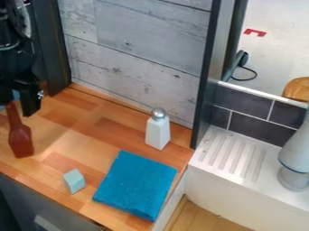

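Note:
The black gripper [19, 100] hangs at the upper left edge, over the wooden counter. A reddish-brown spatula [21, 140] is just below it, blade toward the front and handle running up to the gripper; whether it is held I cannot tell. On the counter, a small pale blue-green block [73, 181] sits near the front edge, left of a folded blue cloth [136, 185]. Behind the cloth stands a white shaker [158, 131] with a round silver top.
Grey wood-look panels [136, 58] rise behind the counter [78, 131], with dark posts on either side. To the right are a white ridged drainer [232, 155], dark tiles [259, 128] and a pale grey object [296, 158]. A brown rounded item [297, 89] sits behind the tiles.

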Controlling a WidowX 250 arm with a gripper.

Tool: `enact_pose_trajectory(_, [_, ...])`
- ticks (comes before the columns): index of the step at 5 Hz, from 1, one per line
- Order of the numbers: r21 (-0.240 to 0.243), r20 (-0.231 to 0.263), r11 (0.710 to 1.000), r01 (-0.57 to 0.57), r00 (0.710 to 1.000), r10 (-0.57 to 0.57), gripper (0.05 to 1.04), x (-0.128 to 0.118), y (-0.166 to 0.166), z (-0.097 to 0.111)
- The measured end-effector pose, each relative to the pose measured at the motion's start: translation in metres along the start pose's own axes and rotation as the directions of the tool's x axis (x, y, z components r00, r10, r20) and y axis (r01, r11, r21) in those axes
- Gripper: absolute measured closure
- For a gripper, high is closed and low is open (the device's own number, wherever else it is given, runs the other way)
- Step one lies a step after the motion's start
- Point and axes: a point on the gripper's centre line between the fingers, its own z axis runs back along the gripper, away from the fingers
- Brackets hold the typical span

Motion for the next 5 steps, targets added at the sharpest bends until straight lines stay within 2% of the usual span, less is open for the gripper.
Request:
enact_pose_trajectory(1, [0.018, -0.028, 1.0, -0.019, 0.999, 0.02, 0.079, 0.0033, 0.006, -0.0055])
enact_pose_trajectory(2, [0.027, -0.044, 0.999, -0.03, 0.999, 0.031, 0.133, 0.0045, 0.009, -0.0088])
enact_pose_trajectory(4, [0.027, -0.044, 0.999, -0.032, 0.998, 0.033, 0.631, 0.0042, 0.0074, -0.0104])
enact_pose_trajectory(5, [0.018, -0.055, 1.0, -0.017, 0.998, 0.018, 0.773, -0.0009, 0.0041, -0.0152])
